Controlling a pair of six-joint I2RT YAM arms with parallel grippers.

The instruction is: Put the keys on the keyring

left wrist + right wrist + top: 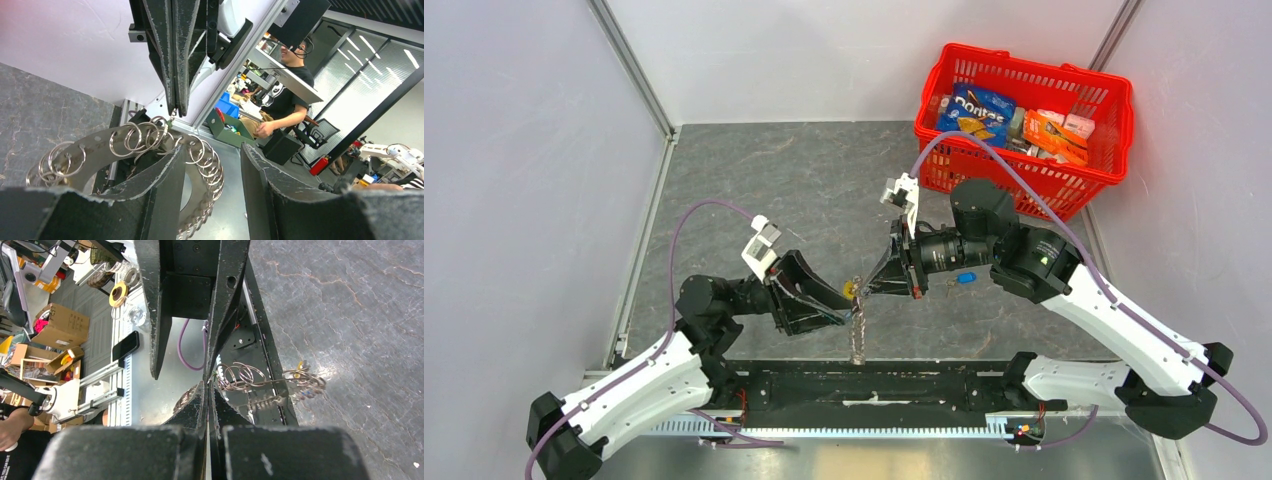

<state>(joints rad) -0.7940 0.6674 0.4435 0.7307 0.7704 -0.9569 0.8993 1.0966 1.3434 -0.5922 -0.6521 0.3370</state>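
Observation:
The keyring (857, 325) is a flat metal loop crowded with small split rings and carries a small yellow tag (849, 290). It hangs between my two grippers above the table's near middle. My right gripper (866, 288) is shut on one of its rings; in the right wrist view (207, 385) the jaws are pressed together beside the keyring (270, 382). My left gripper (844, 308) is open. In the left wrist view (213, 150) the keyring (202, 165) passes behind the left finger and into the gap. One blue-headed key (965, 278) lies on the table under the right arm.
A red basket (1024, 60) of snack packs stands at the back right. A black rail (874, 385) runs along the near table edge below the keyring. White walls close the left, back and right sides.

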